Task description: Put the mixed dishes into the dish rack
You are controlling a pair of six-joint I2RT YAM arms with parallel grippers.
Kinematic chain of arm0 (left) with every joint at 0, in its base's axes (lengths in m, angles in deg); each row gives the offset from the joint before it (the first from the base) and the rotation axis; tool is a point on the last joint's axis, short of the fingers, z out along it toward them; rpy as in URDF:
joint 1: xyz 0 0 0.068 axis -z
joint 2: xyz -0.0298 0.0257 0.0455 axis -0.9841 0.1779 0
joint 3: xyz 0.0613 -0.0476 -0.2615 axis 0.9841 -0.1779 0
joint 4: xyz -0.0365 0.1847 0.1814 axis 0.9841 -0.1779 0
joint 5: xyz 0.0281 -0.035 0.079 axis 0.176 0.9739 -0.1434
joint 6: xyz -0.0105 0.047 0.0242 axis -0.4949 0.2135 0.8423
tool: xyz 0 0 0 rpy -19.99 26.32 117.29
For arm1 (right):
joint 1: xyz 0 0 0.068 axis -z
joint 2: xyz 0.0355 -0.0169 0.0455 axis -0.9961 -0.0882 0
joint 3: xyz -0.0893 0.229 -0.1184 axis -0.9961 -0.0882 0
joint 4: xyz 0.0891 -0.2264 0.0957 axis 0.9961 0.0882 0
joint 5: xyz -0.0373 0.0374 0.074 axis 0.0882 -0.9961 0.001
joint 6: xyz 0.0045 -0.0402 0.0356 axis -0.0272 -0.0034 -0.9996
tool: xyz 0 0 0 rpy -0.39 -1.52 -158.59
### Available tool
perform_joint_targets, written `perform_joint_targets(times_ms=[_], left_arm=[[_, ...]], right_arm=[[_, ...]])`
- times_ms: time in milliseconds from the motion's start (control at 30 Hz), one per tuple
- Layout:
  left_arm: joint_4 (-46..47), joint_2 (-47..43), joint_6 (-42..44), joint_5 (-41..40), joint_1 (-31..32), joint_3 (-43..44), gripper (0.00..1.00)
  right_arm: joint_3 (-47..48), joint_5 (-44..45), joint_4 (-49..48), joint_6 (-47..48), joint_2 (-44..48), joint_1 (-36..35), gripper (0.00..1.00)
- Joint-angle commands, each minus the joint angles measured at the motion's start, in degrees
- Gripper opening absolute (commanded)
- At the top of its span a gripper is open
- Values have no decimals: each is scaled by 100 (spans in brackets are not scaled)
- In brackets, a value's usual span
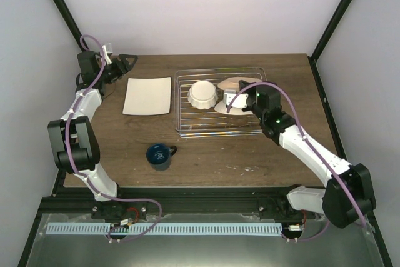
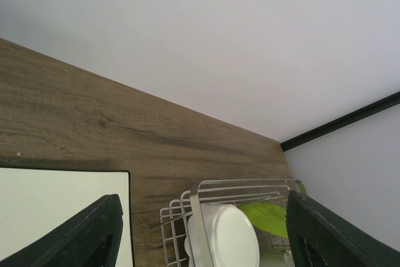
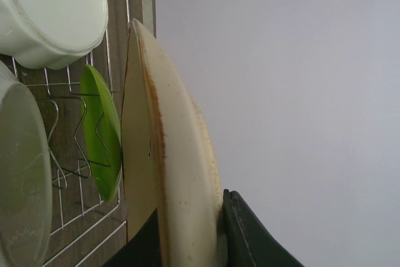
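Note:
The silver wire dish rack [image 1: 187,120] lies at the back middle of the table. A white scalloped bowl [image 1: 203,94] sits upside down in it, also seen as the bowl [image 3: 53,10]. My right gripper [image 1: 242,99] hangs over the rack, shut on the rim of the beige plate [image 3: 169,142], which stands on edge. Beside it the lime-green plate [image 3: 103,136] stands upright among the rack's wires [image 3: 62,204]. The white square plate [image 1: 148,95] lies flat left of the rack. In front stands the dark blue mug [image 1: 159,156]. My left gripper [image 1: 122,64] is open and empty at the back left.
The left wrist view looks across the table to the rack [image 2: 206,186], the bowl [image 2: 225,236] and the green plate [image 2: 269,216]. Black frame posts and pale walls close in the table on three sides. Bare wood lies around the mug.

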Motion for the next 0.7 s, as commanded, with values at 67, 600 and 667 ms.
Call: perform_joint_targets(times_ms=[67,600,667], left_arm=[[101,53,9,35,-22,57,73],[183,-18,-26,-13,-20,-85,73],[183,-34,-37,-28,-22,-95,73]], right_arm=[[615,170,-365,-38,428,18,1],[864,-161,911,-590,489,-17,1],[862,-163,896,-617,402,-18,1]])
